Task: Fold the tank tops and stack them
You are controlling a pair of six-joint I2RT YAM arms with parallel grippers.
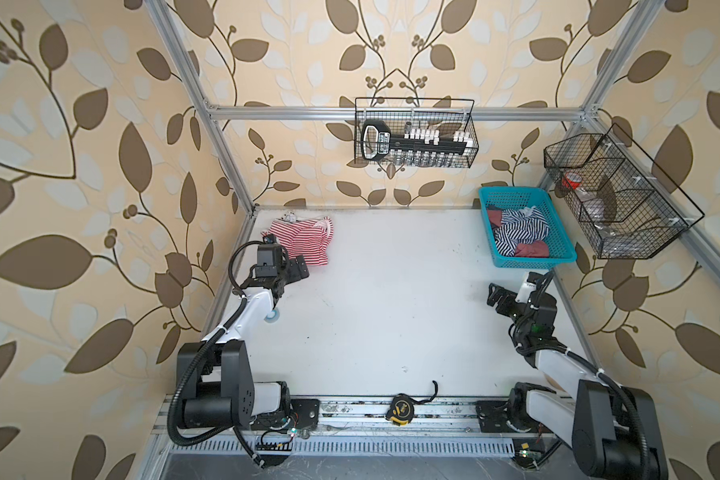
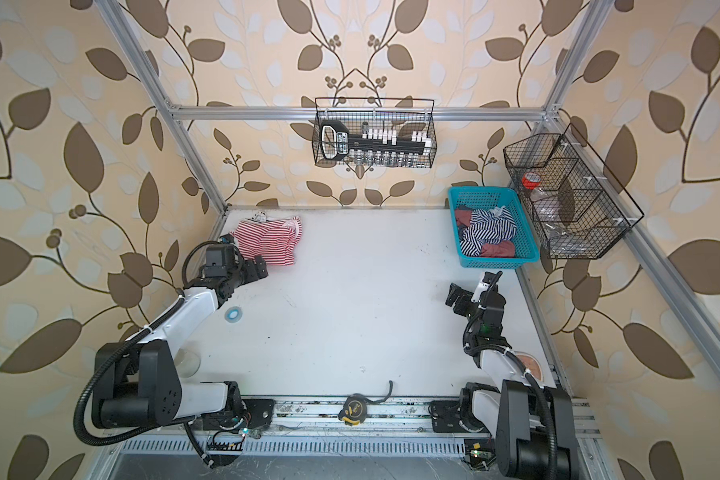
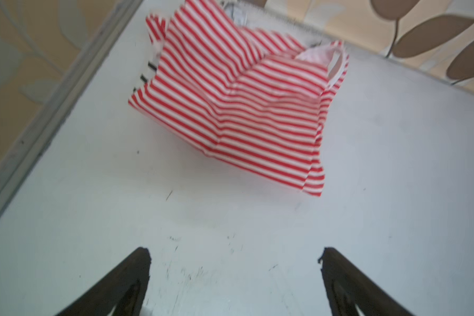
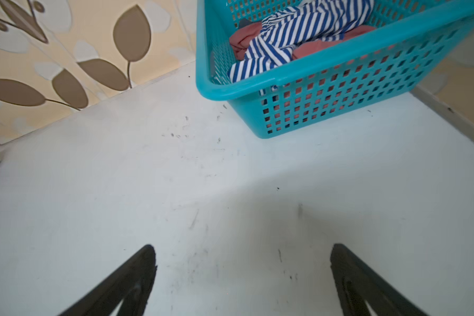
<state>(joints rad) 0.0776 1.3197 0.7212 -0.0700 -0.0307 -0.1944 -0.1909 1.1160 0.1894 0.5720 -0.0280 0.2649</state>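
Spread wide and empty, the left claw [image 3: 234, 255] has the red-and-white tank top [image 3: 230, 109] lying folded just ahead of its tips (set aside as the stack's base, I'd judge). The right claw [image 4: 242, 251], spread too, faces the basket [image 4: 312, 74], navy-and-white tank top [image 4: 293, 35] crumpled inside: likely next.

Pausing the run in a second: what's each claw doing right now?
Left claw: open, empty, the red striped top lying ahead of it.
Right claw: open, empty, facing the basket.
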